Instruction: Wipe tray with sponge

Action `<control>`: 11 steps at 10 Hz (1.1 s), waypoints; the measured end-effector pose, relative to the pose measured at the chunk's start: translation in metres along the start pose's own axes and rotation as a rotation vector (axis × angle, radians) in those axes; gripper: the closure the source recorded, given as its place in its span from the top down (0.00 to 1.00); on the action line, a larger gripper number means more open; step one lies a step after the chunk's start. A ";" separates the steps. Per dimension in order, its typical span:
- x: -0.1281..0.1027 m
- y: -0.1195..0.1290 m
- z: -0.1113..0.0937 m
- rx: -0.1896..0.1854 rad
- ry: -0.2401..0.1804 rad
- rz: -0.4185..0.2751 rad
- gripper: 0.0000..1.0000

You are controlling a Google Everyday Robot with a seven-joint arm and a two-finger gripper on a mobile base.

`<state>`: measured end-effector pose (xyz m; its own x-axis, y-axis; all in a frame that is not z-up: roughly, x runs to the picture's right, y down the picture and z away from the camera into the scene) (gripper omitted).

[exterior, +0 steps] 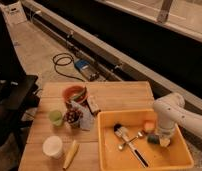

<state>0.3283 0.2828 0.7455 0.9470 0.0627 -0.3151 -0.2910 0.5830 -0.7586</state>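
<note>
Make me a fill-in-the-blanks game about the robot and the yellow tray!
1. The robot's hand reaches down inside the yellow ____.
2. The black-handled brush lies in the ____.
3. The green cup stands on the wooden ____.
4. The sponge is colored ____.

Missing words: tray; tray; table; blue-grey.

The tray (108,150) sits on the table's (119,95) right front part. Inside it — brush (128,141) at the middle, ball (149,126) to its right, gripper (162,139) reaching down at the right wall over the sponge (154,139). Left of the tray — bowl (74,93) behind, cup (53,147) in front.
</note>
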 end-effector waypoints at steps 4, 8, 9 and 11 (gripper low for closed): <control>-0.021 0.033 0.001 -0.018 -0.016 -0.065 0.00; 0.011 0.039 0.003 -0.016 0.031 -0.021 0.00; 0.018 0.033 0.005 -0.017 0.040 0.001 0.00; 0.021 0.021 0.006 -0.012 0.053 0.025 0.00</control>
<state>0.3427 0.3010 0.7261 0.9312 0.0340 -0.3630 -0.3160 0.5720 -0.7570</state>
